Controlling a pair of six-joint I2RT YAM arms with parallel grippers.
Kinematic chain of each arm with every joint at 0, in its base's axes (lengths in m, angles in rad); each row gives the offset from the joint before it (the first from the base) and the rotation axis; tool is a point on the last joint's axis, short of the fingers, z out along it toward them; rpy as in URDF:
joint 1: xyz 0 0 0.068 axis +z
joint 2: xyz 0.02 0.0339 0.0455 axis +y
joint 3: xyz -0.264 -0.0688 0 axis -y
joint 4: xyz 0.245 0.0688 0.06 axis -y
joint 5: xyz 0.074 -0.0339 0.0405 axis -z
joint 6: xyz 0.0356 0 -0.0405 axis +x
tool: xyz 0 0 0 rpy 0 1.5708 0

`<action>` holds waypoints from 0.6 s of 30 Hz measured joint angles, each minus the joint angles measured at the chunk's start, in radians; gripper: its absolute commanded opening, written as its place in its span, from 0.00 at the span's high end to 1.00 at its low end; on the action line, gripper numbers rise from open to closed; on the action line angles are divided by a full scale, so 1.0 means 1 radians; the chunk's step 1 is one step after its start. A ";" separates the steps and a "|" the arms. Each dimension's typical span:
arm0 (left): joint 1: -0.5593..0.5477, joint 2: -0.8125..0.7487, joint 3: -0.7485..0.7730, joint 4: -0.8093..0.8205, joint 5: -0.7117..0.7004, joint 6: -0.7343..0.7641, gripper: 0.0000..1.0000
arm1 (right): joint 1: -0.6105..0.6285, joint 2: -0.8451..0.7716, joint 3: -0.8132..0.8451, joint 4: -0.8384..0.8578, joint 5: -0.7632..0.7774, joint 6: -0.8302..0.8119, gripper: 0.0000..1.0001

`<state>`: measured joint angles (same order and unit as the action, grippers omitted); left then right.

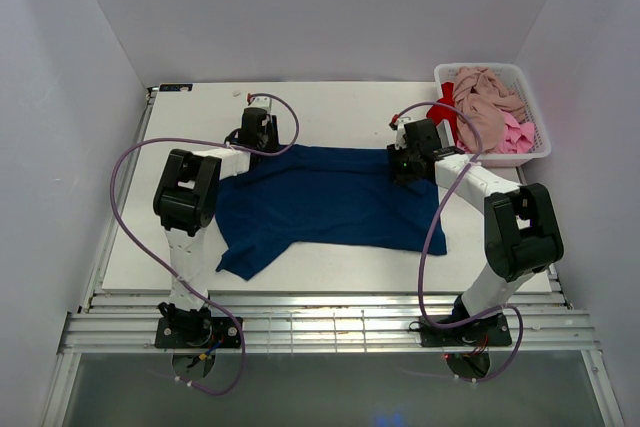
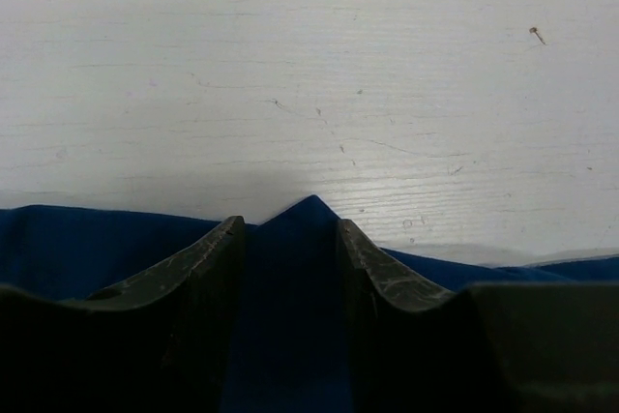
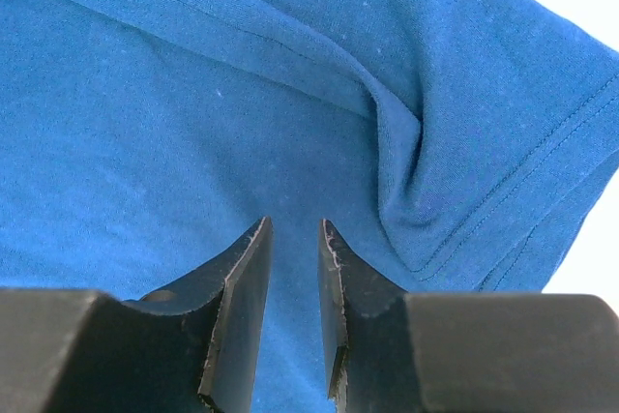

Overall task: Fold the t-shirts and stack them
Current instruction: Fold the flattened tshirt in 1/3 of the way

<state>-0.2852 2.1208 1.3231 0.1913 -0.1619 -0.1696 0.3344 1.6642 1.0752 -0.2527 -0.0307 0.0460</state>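
Observation:
A navy blue t-shirt (image 1: 330,202) lies spread across the middle of the white table (image 1: 330,107). My left gripper (image 1: 258,139) is at the shirt's far left edge. In the left wrist view its jaws (image 2: 287,224) stand apart, either side of a pointed peak of navy cloth (image 2: 309,215). My right gripper (image 1: 405,169) is over the shirt's far right part. In the right wrist view its fingers (image 3: 292,224) stand a narrow gap apart just above flat blue cloth (image 3: 174,123), next to a puckered sleeve (image 3: 503,142). More t-shirts sit in the basket: pink-beige (image 1: 485,97), bright pink (image 1: 515,135) and red (image 1: 443,112).
A white slotted basket (image 1: 450,69) stands at the table's far right corner, close behind my right arm. White walls close in the table at the back and on both sides. Bare table (image 2: 290,65) lies beyond the shirt's far edge.

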 measured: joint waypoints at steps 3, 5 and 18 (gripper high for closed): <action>0.000 0.005 0.004 -0.004 0.008 0.001 0.47 | 0.002 0.001 0.000 0.000 0.000 0.000 0.68; 0.000 0.016 0.016 -0.003 0.015 0.002 0.47 | 0.003 0.003 0.000 0.000 0.000 0.000 0.68; 0.000 0.040 0.039 -0.004 0.027 0.010 0.71 | 0.014 0.018 0.000 0.000 -0.003 0.000 0.68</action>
<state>-0.2852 2.1605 1.3617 0.1875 -0.1349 -0.1600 0.3489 1.6821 1.0752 -0.2523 -0.0341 0.0460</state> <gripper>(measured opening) 0.282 0.319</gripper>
